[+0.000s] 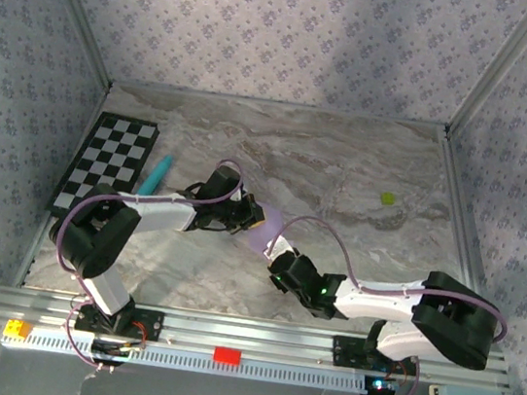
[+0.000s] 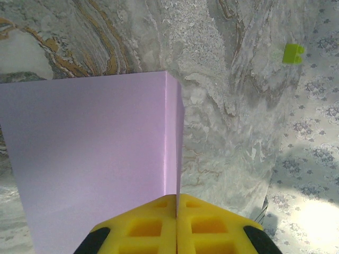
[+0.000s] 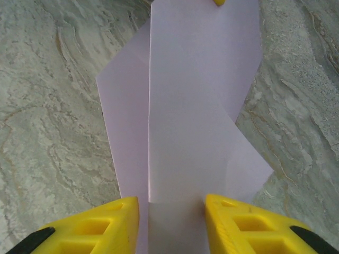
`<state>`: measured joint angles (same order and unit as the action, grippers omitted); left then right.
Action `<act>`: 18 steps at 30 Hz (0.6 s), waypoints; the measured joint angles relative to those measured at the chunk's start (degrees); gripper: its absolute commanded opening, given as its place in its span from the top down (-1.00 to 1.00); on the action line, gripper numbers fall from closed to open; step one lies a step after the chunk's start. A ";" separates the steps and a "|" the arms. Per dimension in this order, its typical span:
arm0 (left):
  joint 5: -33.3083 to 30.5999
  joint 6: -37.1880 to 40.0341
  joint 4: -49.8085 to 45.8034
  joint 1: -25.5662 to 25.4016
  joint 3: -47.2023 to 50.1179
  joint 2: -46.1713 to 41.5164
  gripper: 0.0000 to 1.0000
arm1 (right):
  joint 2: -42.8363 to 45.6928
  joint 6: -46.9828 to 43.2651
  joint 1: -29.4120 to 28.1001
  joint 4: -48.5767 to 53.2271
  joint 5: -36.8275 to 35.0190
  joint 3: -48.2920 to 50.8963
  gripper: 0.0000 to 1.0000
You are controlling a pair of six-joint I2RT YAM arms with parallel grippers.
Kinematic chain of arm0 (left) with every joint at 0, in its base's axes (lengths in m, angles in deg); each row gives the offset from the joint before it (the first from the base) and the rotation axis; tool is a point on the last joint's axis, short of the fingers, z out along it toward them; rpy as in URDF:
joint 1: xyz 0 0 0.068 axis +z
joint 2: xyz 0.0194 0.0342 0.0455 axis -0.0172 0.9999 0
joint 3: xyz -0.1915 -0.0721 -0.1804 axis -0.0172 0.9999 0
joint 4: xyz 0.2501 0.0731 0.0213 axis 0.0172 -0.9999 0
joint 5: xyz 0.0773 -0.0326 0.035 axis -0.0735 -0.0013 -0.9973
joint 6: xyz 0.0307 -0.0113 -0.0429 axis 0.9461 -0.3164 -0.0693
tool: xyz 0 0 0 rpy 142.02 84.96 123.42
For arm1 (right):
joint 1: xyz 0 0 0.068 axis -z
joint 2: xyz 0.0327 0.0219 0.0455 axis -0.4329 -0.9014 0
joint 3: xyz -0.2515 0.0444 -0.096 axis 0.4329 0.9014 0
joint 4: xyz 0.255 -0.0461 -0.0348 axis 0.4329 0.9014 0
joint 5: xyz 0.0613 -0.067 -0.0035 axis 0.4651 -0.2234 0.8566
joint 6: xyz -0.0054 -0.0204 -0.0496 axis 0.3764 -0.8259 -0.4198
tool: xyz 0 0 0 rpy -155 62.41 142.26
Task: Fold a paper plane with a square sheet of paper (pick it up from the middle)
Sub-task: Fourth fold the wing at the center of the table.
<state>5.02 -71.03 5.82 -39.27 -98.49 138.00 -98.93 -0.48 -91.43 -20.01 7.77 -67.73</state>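
From above, the left claw [image 1: 253,218] and the right claw [image 1: 278,256] meet mid-table [image 1: 366,163], tips toward each other, with the sheet of paper [image 1: 267,232] between them. A checkered board [image 1: 109,162] and a teal pen [image 1: 156,175] lie well behind the left claw, off to its outer side. A small green block [image 1: 389,199] sits well apart, beyond the right claw.

At the left wrist, the left claw [image 2: 176,225] is pinched tight on the sheet of paper [image 2: 95,159]. Its yellow fingers [image 2: 135,228] are pressed together with a raised crease caught between them. The sheet spreads ahead and to the claw's left. The green block [image 2: 292,53] lies far ahead to its right.

At the right wrist, the right claw [image 3: 172,227] stands partly open, its yellow fingers [image 3: 108,228] apart. The folded sheet of paper [image 3: 201,106] runs through the gap and straight ahead, lying over the table [image 3: 47,106]. I cannot tell whether the fingers touch its edges.
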 measured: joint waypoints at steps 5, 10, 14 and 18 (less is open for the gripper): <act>0.00 0.00 -0.04 0.00 -0.02 0.00 0.87 | -0.57 0.00 0.00 0.00 -0.37 0.00 0.31; 0.00 0.02 -0.22 0.00 -0.50 0.00 0.87 | -0.61 0.04 0.00 -0.37 -0.31 -0.04 0.40; 0.00 0.02 -0.24 0.00 -0.55 0.00 0.87 | -0.61 0.24 0.02 -0.39 -0.26 -0.20 0.44; 0.00 0.02 -0.24 0.00 -0.55 0.00 0.87 | -0.61 0.48 0.02 -0.37 -0.26 -0.31 0.49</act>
<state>5.02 -71.01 5.58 -39.27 -99.03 138.00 -99.55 0.00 -91.41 -20.38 7.50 -68.03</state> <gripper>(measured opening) 0.066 0.270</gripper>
